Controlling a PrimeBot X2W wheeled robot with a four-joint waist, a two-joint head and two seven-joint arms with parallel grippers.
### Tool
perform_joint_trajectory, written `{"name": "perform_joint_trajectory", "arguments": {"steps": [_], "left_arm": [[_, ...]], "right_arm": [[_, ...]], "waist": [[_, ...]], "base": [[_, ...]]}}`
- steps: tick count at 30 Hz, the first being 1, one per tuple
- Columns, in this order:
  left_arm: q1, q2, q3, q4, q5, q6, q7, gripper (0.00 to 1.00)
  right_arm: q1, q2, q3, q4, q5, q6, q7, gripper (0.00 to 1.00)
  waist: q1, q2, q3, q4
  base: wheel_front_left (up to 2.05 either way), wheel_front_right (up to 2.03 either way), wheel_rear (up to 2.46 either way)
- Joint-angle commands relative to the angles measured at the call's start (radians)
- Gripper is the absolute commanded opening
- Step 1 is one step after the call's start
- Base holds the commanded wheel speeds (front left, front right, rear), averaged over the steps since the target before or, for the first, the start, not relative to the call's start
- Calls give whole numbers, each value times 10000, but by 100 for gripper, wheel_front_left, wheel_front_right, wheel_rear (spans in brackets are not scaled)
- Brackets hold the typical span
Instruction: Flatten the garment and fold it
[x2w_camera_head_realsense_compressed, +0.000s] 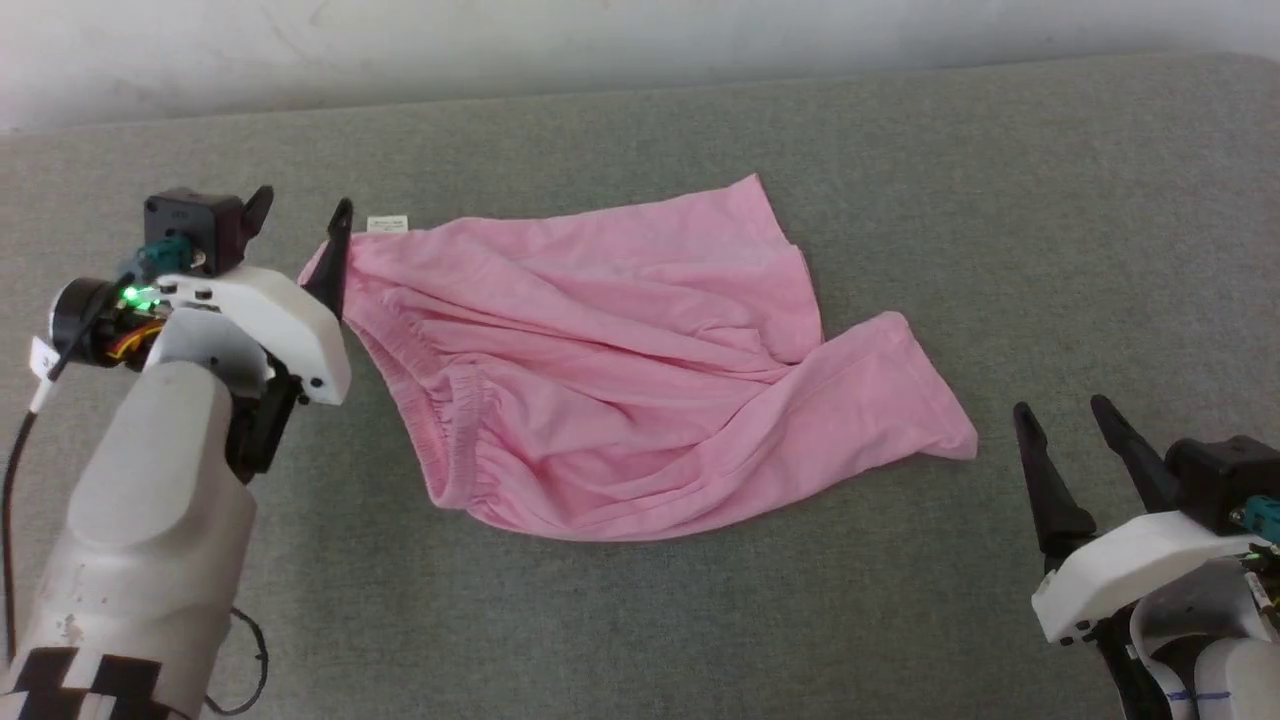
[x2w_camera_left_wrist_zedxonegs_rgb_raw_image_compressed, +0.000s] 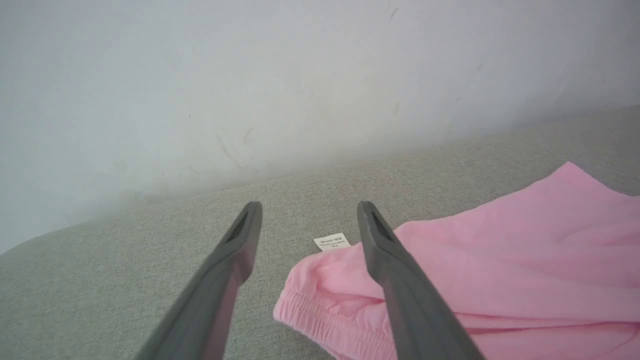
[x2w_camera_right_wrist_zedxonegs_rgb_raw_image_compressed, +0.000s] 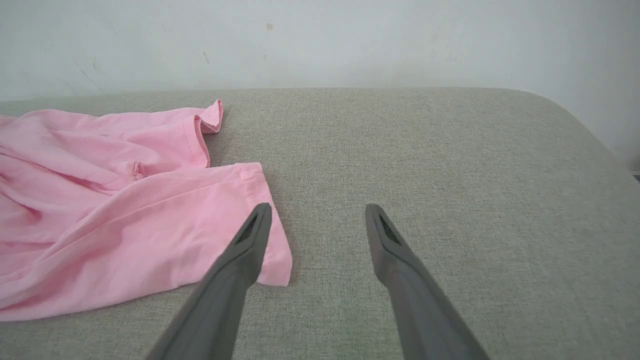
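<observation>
The garment (x2w_camera_head_realsense_compressed: 640, 370), light pink shorts, lies crumpled on the grey fabric surface, its gathered waistband toward the left and its two legs toward the right. A small white label (x2w_camera_head_realsense_compressed: 388, 224) sticks out at its upper left corner. My left gripper (x2w_camera_head_realsense_compressed: 300, 215) is open just above that corner, one finger over the cloth edge, holding nothing. In the left wrist view the garment (x2w_camera_left_wrist_zedxonegs_rgb_raw_image_compressed: 500, 270) and the label (x2w_camera_left_wrist_zedxonegs_rgb_raw_image_compressed: 332, 241) lie under and between the open left gripper (x2w_camera_left_wrist_zedxonegs_rgb_raw_image_compressed: 310, 212). My right gripper (x2w_camera_head_realsense_compressed: 1060, 412) stands open right of the leg hem; the wrist view shows the hem of the garment (x2w_camera_right_wrist_zedxonegs_rgb_raw_image_compressed: 150, 220) beside the right gripper (x2w_camera_right_wrist_zedxonegs_rgb_raw_image_compressed: 318, 212).
A pale wall (x2w_camera_head_realsense_compressed: 640, 40) runs along the far edge of the grey surface (x2w_camera_head_realsense_compressed: 1000, 200). The surface's rounded corner (x2w_camera_right_wrist_zedxonegs_rgb_raw_image_compressed: 575, 130) lies to the right of the right gripper. Bare surface surrounds the garment on all sides.
</observation>
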Motion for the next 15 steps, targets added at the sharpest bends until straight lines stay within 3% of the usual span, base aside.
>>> {"name": "perform_joint_trajectory", "arguments": {"steps": [1, 4, 9, 12, 15], "left_arm": [[35, -79, -11, 7, 91, 106, -402, 100], [389, -255, -83, -188, 174, 201, -1331, 100], [1465, -605, -88, -1216, 2, 352, -1906, 100], [2358, -708, -157, -1992, -297, 217, -1914, 100], [3320, -740, -664, -2714, -650, -69, -1154, 100]], "right_arm": [[-90, -46, -24, 58, 57, -7, -75, 100], [-34, -99, -64, 147, 89, -7, -61, 100], [153, -104, -152, 233, 113, -7, -29, 100], [263, -44, -133, 255, 91, -7, -15, 100], [387, 37, -131, 257, 81, -7, -12, 100]], "waist": [[-1, 0, -268, 266], [-1, 0, -615, 566], [-1, 0, -1202, 1082], [-1, 0, -1433, 1281], [-1, 0, -1545, 1411]], "base": [[0, 0, 0], [0, 0, 0], [0, 0, 0], [0, 0, 0], [0, 0, 0]]}}
